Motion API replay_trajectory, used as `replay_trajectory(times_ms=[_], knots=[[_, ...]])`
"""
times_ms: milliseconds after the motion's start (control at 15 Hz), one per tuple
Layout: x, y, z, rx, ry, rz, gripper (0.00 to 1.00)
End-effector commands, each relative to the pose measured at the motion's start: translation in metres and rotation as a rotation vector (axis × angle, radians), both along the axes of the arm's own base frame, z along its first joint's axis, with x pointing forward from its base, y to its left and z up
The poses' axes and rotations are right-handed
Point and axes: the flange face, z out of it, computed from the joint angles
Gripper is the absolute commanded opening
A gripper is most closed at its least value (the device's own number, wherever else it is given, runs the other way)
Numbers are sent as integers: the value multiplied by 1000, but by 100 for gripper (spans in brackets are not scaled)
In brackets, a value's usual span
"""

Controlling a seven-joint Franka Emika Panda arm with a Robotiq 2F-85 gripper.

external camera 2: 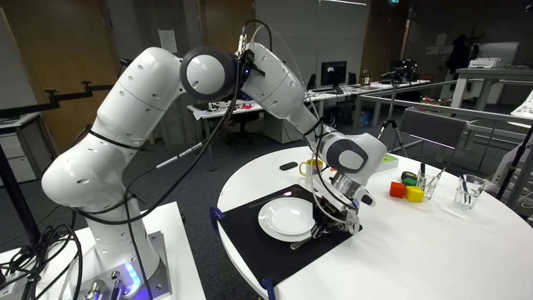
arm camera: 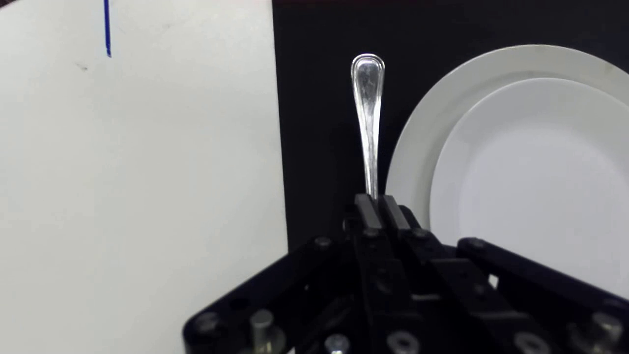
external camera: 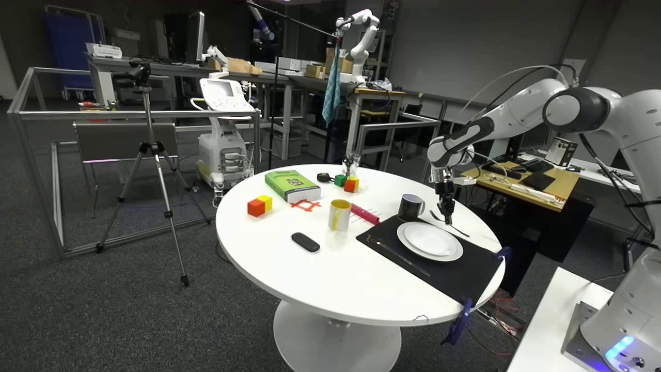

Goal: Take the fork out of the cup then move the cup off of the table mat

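Above one mat (external camera 2: 270, 259), near one black cup (external camera: 410, 207) and two plates (arm camera: 535, 167), tool (arm camera: 377, 210) clamped on one fork (arm camera: 369, 108).

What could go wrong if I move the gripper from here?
The fork may swivel: the gripper pinches only its slim shaft. A sideways swing could knock the plates, whose rim lies right beside the fork. In an exterior view the black cup stands close by and might get bumped.
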Motion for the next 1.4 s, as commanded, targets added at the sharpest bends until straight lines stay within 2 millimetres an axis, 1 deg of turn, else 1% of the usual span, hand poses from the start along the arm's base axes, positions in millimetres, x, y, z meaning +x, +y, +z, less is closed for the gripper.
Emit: replay_trajectory(times_ms=[0,267,667,1333], knots=[[2,-6,3,-13,9,26,1],[3,-6,-6,-23,17,39,1],[6,1,-16,-26,10,53,1],[10,-1,-31,-42,19,79,1]])
